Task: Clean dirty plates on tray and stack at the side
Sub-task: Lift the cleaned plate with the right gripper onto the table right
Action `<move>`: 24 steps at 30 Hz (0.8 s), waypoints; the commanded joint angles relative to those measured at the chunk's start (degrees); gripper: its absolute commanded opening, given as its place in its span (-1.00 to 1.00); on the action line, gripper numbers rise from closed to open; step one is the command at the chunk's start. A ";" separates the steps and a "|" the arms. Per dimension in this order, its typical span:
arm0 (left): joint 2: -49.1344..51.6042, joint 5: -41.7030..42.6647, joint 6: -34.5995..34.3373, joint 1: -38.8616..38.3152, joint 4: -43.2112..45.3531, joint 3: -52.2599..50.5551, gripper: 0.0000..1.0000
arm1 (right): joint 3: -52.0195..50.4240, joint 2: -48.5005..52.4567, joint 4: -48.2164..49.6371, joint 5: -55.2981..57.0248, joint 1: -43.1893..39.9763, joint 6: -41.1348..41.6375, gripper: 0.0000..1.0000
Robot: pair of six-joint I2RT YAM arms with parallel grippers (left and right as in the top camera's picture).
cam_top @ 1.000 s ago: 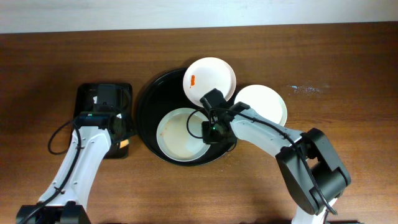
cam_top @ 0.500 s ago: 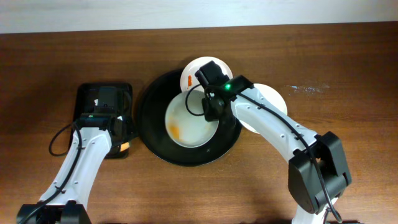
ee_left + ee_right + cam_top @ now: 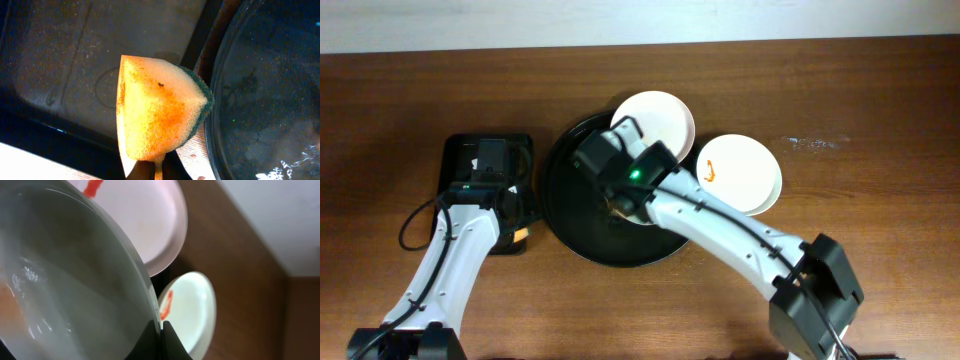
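As the right pincer (image 3: 161,339), clamped on the rim of the dirty plate (image 3: 75,290), has lifted it up above the tray (image 3: 563,205), with the left pincer (image 3: 518,228) gripping the sponge (image 3: 157,115), scrubbing looks ready to start.

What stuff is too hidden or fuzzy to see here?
Right wrist: the held plate is blurry, cut off at the left edge.
Overhead: the right arm covers almost all of that plate.
Left wrist: the sponge hides part of the small black tray.

Overhead: right arm (image 3: 720,225) covers plate (image 3: 65,280) (mostly); wrist close-up blurred.
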 commanded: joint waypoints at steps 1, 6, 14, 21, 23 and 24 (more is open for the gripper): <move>-0.76 0.17 0.13 0.20 0.42 -0.26 -0.99 | 1.40 -0.79 1.57 10.78 2.12 -0.63 -0.92; -0.76 0.20 0.15 0.20 0.37 -0.28 -0.99 | 1.40 -0.79 3.28 15.80 3.37 -1.03 -0.92; -0.76 0.20 0.13 0.20 0.35 -0.28 -0.99 | 1.42 -0.79 6.82 21.86 6.64 -2.51 -0.92; -0.76 0.20 0.13 0.20 0.37 -0.28 -0.99 | 1.42 -0.79 7.32 19.96 6.62 -2.08 -0.92; -0.76 0.20 0.13 0.20 0.35 -0.28 -1.00 | 1.42 -0.79 7.41 18.97 6.38 -0.63 -0.92; -0.76 0.20 0.13 0.20 0.35 -0.28 -0.99 | 1.53 -0.79 7.48 15.65 5.84 -0.13 -0.92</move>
